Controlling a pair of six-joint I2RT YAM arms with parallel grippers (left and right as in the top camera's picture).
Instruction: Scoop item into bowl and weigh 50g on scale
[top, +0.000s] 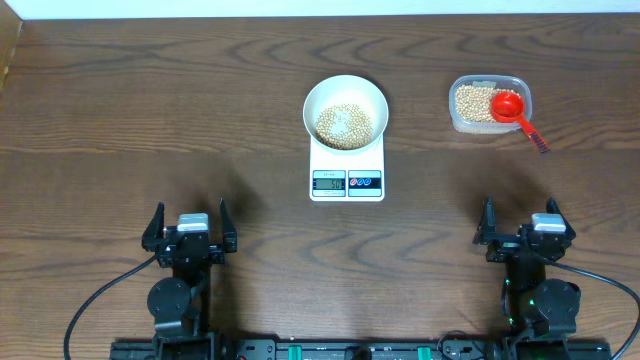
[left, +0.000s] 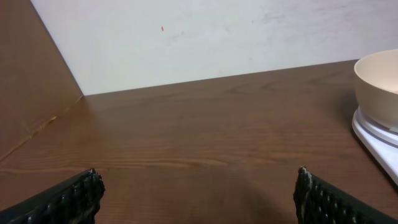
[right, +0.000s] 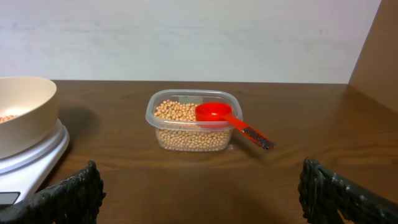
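A white bowl (top: 345, 107) holding pale tan beans (top: 345, 125) stands on the white scale (top: 347, 178), whose display is lit. The bowl (left: 378, 73) and scale (left: 379, 135) show at the right edge of the left wrist view, and the bowl (right: 22, 112) on the scale (right: 28, 162) at the left of the right wrist view. A clear tub (top: 489, 104) of beans (right: 180, 115) holds a red scoop (top: 515, 110), also seen in the right wrist view (right: 217, 113). My left gripper (top: 191, 228) is open and empty at the front left. My right gripper (top: 526, 222) is open and empty at the front right.
The dark wooden table (top: 150, 110) ends at a white wall (left: 217, 37) at the back. A brown side panel (left: 28, 74) stands at the left edge and another (right: 376, 50) at the right.
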